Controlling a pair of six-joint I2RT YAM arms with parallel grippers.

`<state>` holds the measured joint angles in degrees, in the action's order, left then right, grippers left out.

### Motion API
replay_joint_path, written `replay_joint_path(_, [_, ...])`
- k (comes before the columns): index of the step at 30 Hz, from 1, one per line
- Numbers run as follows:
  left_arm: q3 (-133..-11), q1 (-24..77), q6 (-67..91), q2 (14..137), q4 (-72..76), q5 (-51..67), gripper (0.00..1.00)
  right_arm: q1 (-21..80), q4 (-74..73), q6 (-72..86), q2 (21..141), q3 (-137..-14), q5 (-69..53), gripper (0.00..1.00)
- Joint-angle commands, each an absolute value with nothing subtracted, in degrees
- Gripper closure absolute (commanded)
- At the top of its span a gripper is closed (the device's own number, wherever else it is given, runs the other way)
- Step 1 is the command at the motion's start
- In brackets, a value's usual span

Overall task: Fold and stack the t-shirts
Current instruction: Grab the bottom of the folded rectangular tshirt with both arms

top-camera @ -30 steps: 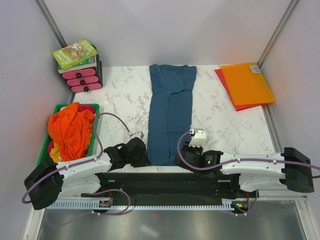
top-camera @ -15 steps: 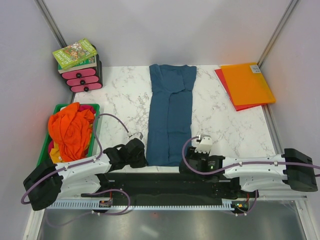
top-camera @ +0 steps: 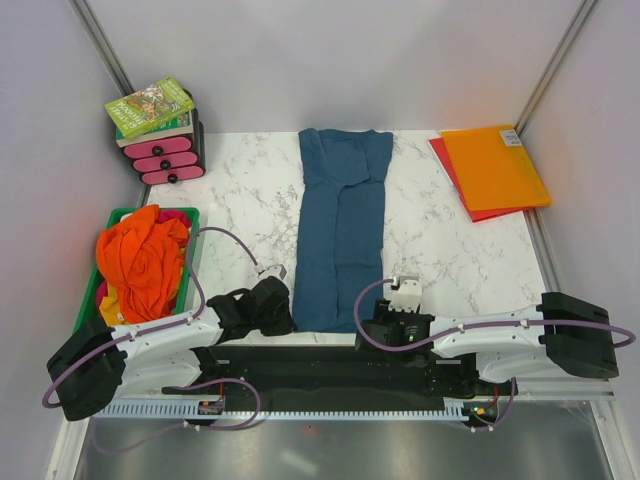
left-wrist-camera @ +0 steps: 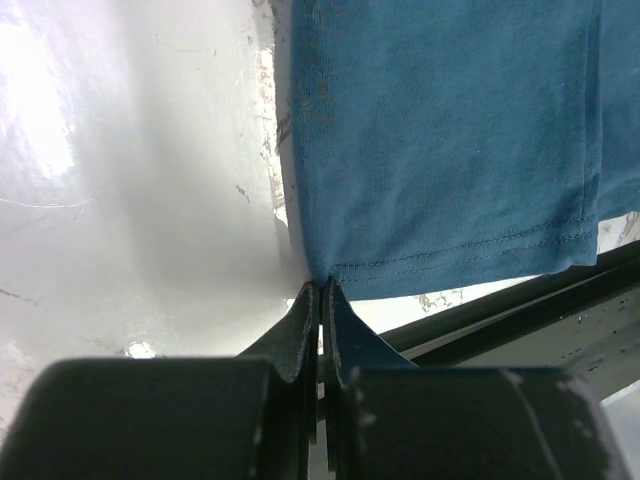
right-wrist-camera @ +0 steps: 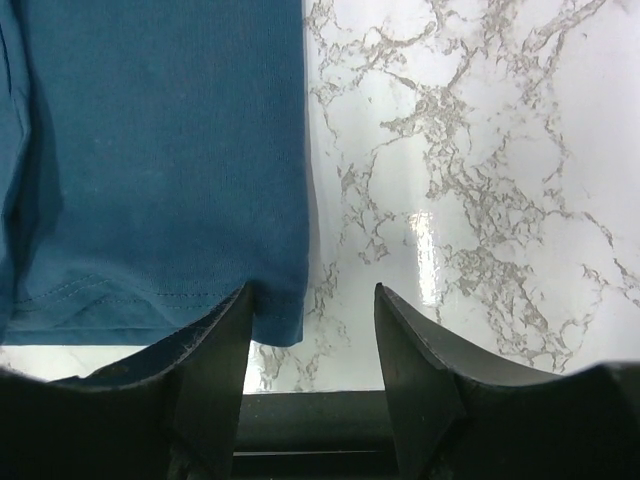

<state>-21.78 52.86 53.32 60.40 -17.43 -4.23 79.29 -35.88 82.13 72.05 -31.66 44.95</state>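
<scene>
Here at the table's [top-camera: 450,250] near edge, left jaws pinch the teal t-shirt's [top-camera: 340,220] corner; right jaws stand spread.

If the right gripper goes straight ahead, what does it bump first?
Likely the blue t-shirt: one finger of the right gripper points at its hem corner, the other at the marble table. Depth is unclear.

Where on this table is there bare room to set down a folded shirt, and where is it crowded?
Free: marble between the blue t-shirt and the green bin; marble between the t-shirt and the orange folders. Crowded: the near edge, where the left gripper and right gripper meet the hem.
</scene>
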Motion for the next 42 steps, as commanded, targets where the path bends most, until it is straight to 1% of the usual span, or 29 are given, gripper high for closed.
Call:
replay_joint_path(1, [-21.6, 53.2, 54.4, 61.6, -18.5, -5.8, 0.98, 79.5, -35.7, 83.8, 71.9, -33.6, 46.6, 0.41])
replay_joint_path(6, [-21.7, 53.2, 54.4, 61.6, -18.5, -5.8, 0.98, 77.3, -37.0, 83.9, 74.4, -34.3, 43.2, 0.41])
replay_joint_path(14, [-21.7, 53.1, 54.5, 61.5, -18.3, -6.0, 0.98, 74.1, -38.2, 82.4, 77.5, -33.8, 36.6, 0.49])
replay_joint_path(15, [-21.7, 53.1, 54.4, 61.5, -18.4, -6.0, 0.98, 74.0, -38.8, 82.4, 77.5, -33.8, 36.2, 0.54])
replay_joint_path(17, [-21.8, 53.2, 54.4, 61.5, -18.3, -6.2, 0.98, 74.1, -39.4, 82.7, 77.6, -33.4, 35.5, 0.61])
replay_joint_path(18, [-21.9, 53.2, 54.4, 61.6, -18.3, -6.3, 0.98, 74.1, -39.6, 83.0, 77.6, -33.2, 34.7, 0.72])
replay_joint_path(20, [-22.1, 53.2, 54.4, 61.6, -18.2, -6.2, 0.98, 74.0, -40.1, 83.4, 77.1, -32.4, 34.2, 0.83])
replay_joint_path(21, [-22.2, 53.2, 54.3, 61.8, -18.2, -6.2, 0.98, 74.0, -40.4, 84.0, 76.7, -32.2, 33.9, 0.99])
replay_joint_path(22, [-22.3, 53.2, 54.3, 61.8, -18.3, -6.3, 0.98, 74.1, -40.6, 84.4, 75.9, -32.0, 34.1, 1.0])
replay_joint_path(27, [-22.8, 53.2, 53.8, 61.5, -18.5, -6.6, 0.98, 74.5, -41.7, 85.0, 73.7, -31.4, 34.9, 1.0])
replay_joint_path(30, [-23.5, 53.1, 53.2, 60.6, -19.1, -7.2, 0.98, 76.8, -42.6, 85.3, 73.1, -32.9, 37.6, 1.0])
replay_joint_path(35, [-26.3, 53.3, 51.8, 57.0, -21.3, -9.7, 0.98, 80.9, -47.4, 86.0, 75.0, -39.4, 43.8, 1.0])
replay_joint_path(42, [-30.0, 53.5, 50.9, 54.8, -23.7, -10.9, 0.98, 82.7, -52.0, 86.2, 75.1, -46.3, 48.6, 1.0])
